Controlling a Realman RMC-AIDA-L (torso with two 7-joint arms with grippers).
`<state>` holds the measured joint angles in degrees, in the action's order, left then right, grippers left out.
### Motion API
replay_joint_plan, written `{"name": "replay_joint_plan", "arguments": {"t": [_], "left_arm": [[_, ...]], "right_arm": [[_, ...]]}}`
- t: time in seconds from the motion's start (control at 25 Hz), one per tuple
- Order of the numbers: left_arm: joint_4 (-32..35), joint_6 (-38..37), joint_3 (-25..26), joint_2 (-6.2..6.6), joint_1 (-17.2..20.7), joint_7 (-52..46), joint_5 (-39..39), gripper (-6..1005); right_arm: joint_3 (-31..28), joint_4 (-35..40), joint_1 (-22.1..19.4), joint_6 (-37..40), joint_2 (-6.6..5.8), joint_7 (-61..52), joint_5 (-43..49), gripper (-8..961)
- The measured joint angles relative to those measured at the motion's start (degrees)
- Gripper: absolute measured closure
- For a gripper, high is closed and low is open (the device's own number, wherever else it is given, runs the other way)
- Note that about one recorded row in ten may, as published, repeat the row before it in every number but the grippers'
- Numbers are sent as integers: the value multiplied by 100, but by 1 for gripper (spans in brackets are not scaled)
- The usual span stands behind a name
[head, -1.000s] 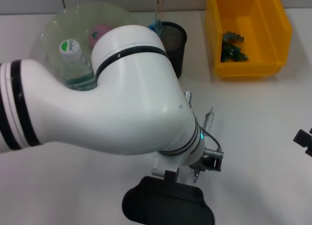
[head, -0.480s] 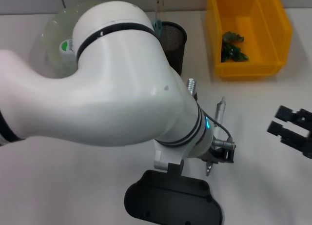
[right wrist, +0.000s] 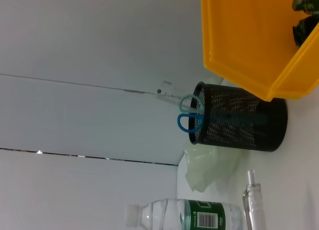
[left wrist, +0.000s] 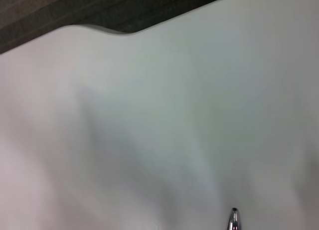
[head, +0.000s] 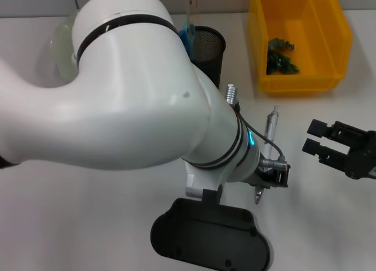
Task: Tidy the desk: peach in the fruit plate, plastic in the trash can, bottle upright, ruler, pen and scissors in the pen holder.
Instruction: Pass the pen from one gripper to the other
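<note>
Right tool (head: 312,137) gapes empty just beside the pen (head: 271,125); only its wrist view shows the upright bottle (right wrist: 184,215); left tool nearly closed, likely on something.

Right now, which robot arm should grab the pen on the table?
Probably the right. The right gripper is open beside the pen with nothing between them, while the left arm looms over the desk, its fingers partly in view.
</note>
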<state>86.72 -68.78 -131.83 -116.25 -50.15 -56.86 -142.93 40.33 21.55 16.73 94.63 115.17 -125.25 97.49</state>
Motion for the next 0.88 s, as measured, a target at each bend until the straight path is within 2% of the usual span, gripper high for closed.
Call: {"name": "replay_joint_plan", "arguments": {"t": [0.28, 0.52, 0.88], "left_arm": [[87, 19, 16, 21, 46, 9, 8, 817], [122, 24, 9, 24, 57, 19, 26, 810], [234, 32, -27, 24, 105, 23, 13, 800]], "right_arm": [[30, -7, 193, -71, 30, 4, 47, 325], [71, -11, 350, -275, 112, 26, 184, 325], [72, -10, 401, -397, 157, 23, 284, 325]]}}
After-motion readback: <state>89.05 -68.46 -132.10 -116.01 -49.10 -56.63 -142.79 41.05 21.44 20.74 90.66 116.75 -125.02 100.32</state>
